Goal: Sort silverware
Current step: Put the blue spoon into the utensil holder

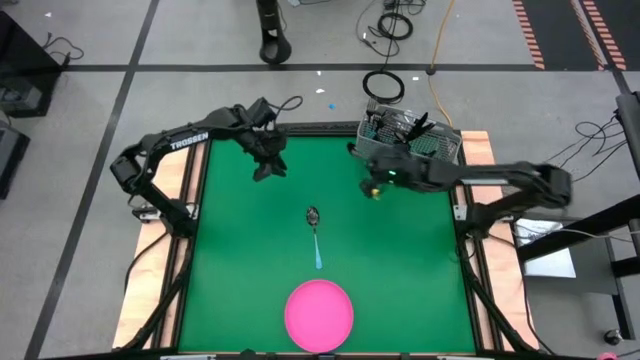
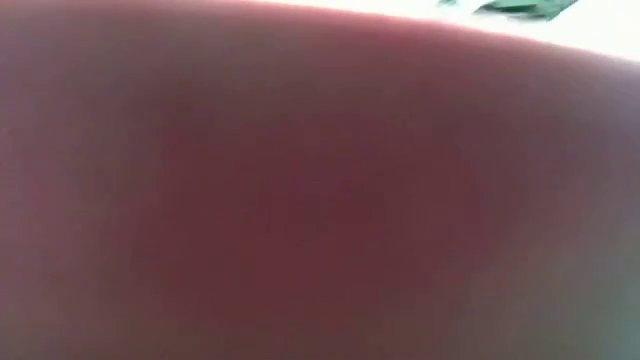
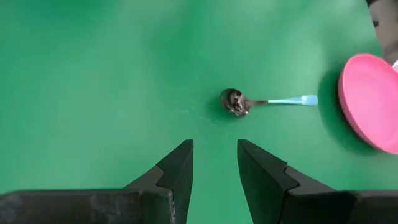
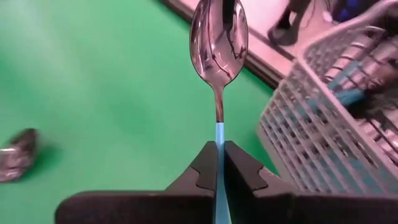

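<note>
One spoon (image 1: 314,232) with a dark shiny head and a light-blue handle lies flat on the green table, beyond the pink plate (image 1: 319,313); it also shows in the left wrist view (image 3: 239,101). My left gripper (image 3: 214,162) hovers open above the mat left of centre, short of that spoon, with nothing between its fingers. My right gripper (image 4: 219,146), in front of the grey mesh basket (image 1: 415,135), is shut on a second spoon (image 4: 219,38). More silverware stands in the basket (image 4: 348,93). My right gripper pinches the spoon's thin light-blue handle (image 4: 219,132) between its two fingers, near where it meets the metal neck. The handle runs back between the fingers. The spoon points straight out past the fingertips in line with them, head foremost, lifted clear of the table.
The basket (image 4: 336,137) stands at the table's far right corner, close beside my right gripper. The pink plate (image 3: 373,99) sits near the front edge and fills the low view (image 2: 300,200). Bare green mat (image 1: 240,260) lies at the left.
</note>
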`<action>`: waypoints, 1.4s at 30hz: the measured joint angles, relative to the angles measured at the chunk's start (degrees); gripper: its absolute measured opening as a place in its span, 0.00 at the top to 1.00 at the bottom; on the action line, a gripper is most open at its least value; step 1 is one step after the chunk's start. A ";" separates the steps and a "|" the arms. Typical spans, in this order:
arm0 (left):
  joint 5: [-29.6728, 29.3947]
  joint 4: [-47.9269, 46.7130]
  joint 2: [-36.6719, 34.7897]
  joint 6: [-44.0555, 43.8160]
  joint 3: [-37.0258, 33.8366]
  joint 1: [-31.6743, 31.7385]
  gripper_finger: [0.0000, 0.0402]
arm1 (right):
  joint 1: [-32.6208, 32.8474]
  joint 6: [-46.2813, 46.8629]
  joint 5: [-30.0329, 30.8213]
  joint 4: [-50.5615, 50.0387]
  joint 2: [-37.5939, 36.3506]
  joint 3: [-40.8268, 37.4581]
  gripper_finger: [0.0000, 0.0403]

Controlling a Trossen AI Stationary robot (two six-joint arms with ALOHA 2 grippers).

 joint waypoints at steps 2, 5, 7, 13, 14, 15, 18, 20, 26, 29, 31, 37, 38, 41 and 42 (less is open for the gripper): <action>2.47 5.53 0.02 -2.89 -4.51 -0.04 0.69 | 0.99 0.68 -0.34 3.09 -5.81 -4.38 1.00; 8.65 21.81 0.02 -11.12 -11.82 -1.70 0.69 | 2.78 1.07 -2.83 9.16 -13.66 -10.52 1.00; 10.71 38.43 0.04 -20.03 -16.67 -4.44 0.69 | 4.13 -0.17 -5.82 15.90 -17.65 -13.99 1.00; -6.45 95.32 1.66 -43.09 -26.64 -17.36 0.69 | 6.82 -2.87 -11.86 31.06 -23.02 -19.15 1.00; -10.48 100.34 2.48 -43.82 -27.12 -19.63 0.69 | 7.22 -3.13 -11.91 31.80 -22.89 -19.23 1.00; -13.88 103.80 3.36 -43.89 -27.10 -21.78 0.69 | 7.51 -3.28 -11.95 32.46 -22.73 -19.23 1.00; -21.73 108.66 5.94 -42.83 -25.83 -26.85 0.69 | 8.31 -4.33 -12.04 34.43 -21.22 -19.23 1.00; -24.70 108.54 7.80 -42.12 -24.10 -28.95 0.69 | 8.88 -5.10 -12.05 36.19 -19.94 -19.23 1.00; -29.00 109.17 13.25 -42.20 -17.95 -31.41 0.69 | 10.41 -5.84 -12.06 39.83 -17.23 -19.23 1.00; -30.53 109.08 15.27 -42.42 -15.42 -31.56 0.69 | 11.21 -5.78 -12.02 40.09 -16.71 -19.23 1.00; -30.55 108.87 16.27 -42.19 -14.27 -31.56 0.69 | 11.82 -5.78 -11.77 40.02 -16.24 -19.23 1.00; -30.53 109.11 18.27 -42.23 -12.43 -31.60 0.69 | 12.85 -6.20 -10.20 40.16 -15.83 -19.23 1.00; -30.55 109.11 18.32 -42.21 -12.40 -31.60 0.69 | 12.95 -6.23 -10.18 40.11 -15.83 -19.23 1.00; -30.53 109.12 18.32 -41.28 -12.40 -31.56 0.69 | 13.03 -6.63 -10.11 40.16 -15.83 -19.23 1.00; -30.53 109.19 18.32 -40.74 -12.40 -31.58 0.69 | 13.05 -6.65 -10.14 40.14 -15.83 -19.23 1.00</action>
